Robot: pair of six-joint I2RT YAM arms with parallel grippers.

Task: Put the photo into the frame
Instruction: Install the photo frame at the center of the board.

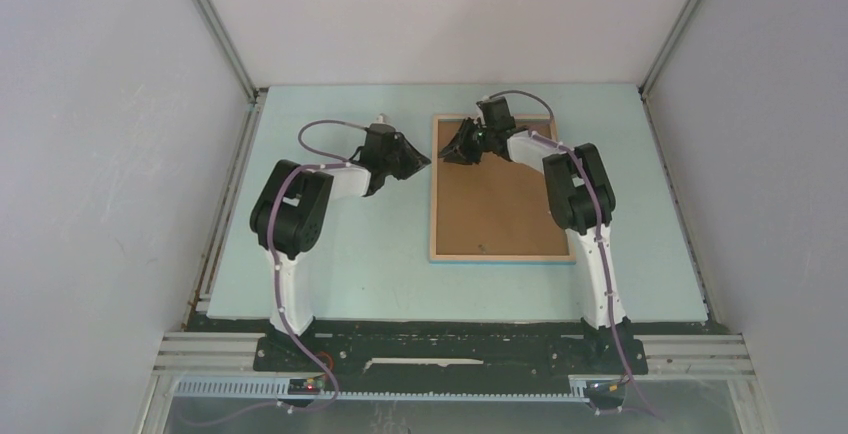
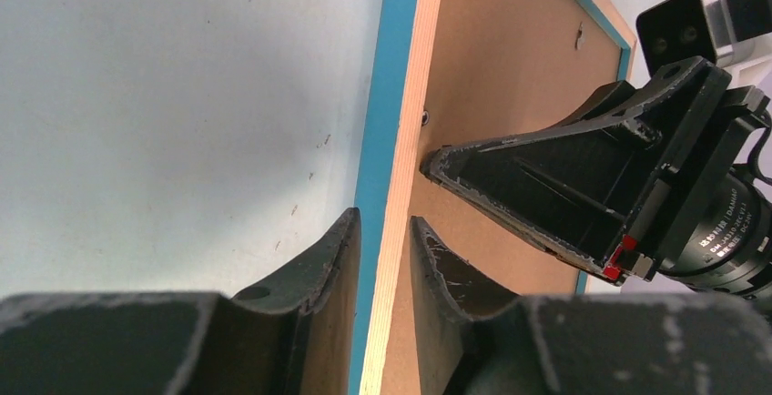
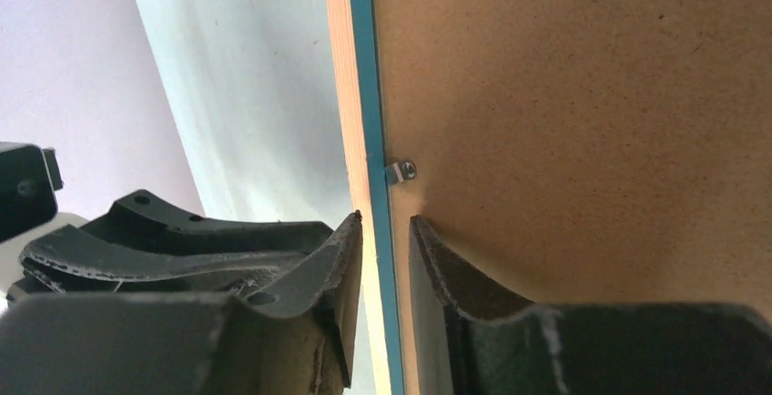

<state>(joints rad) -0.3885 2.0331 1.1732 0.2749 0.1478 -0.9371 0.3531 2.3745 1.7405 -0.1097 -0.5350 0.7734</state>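
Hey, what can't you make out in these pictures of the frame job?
- The photo: in no view; whether it lies under the backing board cannot be told.
- Front of the frame: turned down, hidden in every view.
- The left gripper and right gripper: fingers straddle the frame's edge in the wrist views; clamped or just hovering is unclear.

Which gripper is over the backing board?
Right gripper, over the backing board's far left corner; left gripper is at the frame's rim, over the table.
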